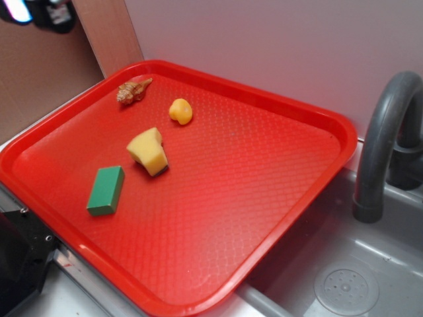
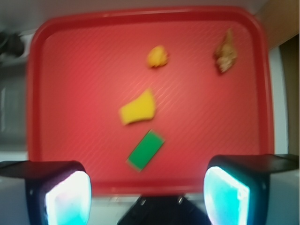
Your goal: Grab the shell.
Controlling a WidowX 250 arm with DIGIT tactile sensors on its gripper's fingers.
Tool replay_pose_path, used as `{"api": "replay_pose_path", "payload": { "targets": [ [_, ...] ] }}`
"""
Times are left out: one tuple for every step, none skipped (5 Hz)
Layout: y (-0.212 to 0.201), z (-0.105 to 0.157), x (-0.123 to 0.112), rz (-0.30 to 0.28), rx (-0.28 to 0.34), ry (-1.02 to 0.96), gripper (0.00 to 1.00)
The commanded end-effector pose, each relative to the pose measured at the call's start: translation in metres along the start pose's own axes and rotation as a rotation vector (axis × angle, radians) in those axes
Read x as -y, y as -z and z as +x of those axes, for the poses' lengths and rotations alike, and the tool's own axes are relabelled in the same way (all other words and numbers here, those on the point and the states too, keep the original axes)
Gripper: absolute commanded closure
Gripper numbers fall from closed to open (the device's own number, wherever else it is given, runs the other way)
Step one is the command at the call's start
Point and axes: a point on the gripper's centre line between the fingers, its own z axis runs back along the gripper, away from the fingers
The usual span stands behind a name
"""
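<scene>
Gripper (image 2: 146, 197) spread wide, nothing between the pads (image 2: 68, 199); it sits high above the near edge of the red tray (image 2: 84, 140), well clear of everything on it. In the exterior view the arm is barely in frame, so all placement below is read from the wrist view.

Shell (image 2: 225, 52): far ahead of the gripper and off to its right, near the tray's far right corner, close to the raised rim. Well apart from the other objects.

Risks, as judged from here:
- Wrong target. The orange-yellow lump (image 2: 157, 56) lies at about the same depth ahead, nearer the gripper's centre line. A straight-ahead reach lands there, not on the shell.
- Rim interference. With the shell so close to the corner, one finger may come down on the rim instead of the tray floor and block the closing.
- Slip. The shell is knobbly, ridged and tapering to a pointed tail; the pads may catch only on high points and squirt it out, especially if they close along its length rather than across the body.
- Sweep. The yellow sponge (image 2: 137, 108) and green block (image 2: 146, 150) lie ahead on the centre line; a low diagonal path could nudge them.

Materials: shell hard, tan-brown, irregular. Tray floor has a fine embossed texture and a smooth glossy rim. Sponge soft-looking, wedge-cut. Block crisp-edged, rectangular. Lump rounded, smooth.
</scene>
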Motion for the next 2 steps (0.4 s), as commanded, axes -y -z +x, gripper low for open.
{"api": "replay_pose_path", "payload": {
  "targets": [
    [0.037,0.021,-0.056,0.059,0.026,-0.169,0.00],
    [0.068,0.041,-0.078,0.103,0.009,-0.248,0.00]
  ]
}}
